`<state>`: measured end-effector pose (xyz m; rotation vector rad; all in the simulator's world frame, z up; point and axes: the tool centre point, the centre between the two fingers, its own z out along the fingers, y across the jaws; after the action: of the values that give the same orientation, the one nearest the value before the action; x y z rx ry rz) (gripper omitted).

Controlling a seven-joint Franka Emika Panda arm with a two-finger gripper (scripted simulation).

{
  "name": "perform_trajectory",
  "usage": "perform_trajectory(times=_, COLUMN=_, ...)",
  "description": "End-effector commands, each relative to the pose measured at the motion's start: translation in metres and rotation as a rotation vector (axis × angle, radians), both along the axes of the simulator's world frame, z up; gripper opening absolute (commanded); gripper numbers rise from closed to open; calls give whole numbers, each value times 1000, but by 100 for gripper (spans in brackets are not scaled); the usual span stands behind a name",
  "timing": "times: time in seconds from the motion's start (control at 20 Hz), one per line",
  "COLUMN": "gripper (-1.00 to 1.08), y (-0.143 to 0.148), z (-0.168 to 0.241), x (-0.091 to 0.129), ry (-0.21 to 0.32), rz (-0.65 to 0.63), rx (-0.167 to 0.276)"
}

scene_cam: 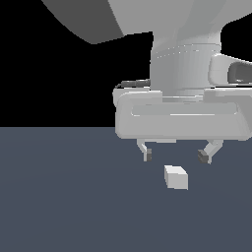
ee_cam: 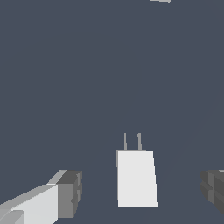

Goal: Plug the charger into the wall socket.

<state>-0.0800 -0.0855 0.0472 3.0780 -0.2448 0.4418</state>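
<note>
The claw hangs with its fingers spread wide and nothing between them, low in the centre-right of the exterior view, just above the charger. The charger, a small off-white block, lies on the dark bench directly below the gap. In the wrist view it sits at lower centre, between the two finger pads, clear of both, with its two thin prongs pointing away toward the upper part of the frame.

By the look of it, the step in hand is the approach to grasp: the claw is lined up over the block but not yet down around it. The next move calls for a straight descent until the pads flank the block's sides, then a squeeze that keeps the prongs free and level.

A pale sliver at the top edge of the wrist view may be the socket, but too little shows to be sure. It is out of sight in the exterior view.

No containers are in view.
</note>
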Motion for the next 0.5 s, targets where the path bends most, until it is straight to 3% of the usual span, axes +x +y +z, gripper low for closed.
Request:
perform_trajectory(times=0.0, gripper=100, y=0, z=-11, x=-1, ry=1, rz=0, rx=0)
perform_trajectory(times=0.45, gripper=100, y=0, z=-35, x=0, ry=1, rz=0, rx=0)
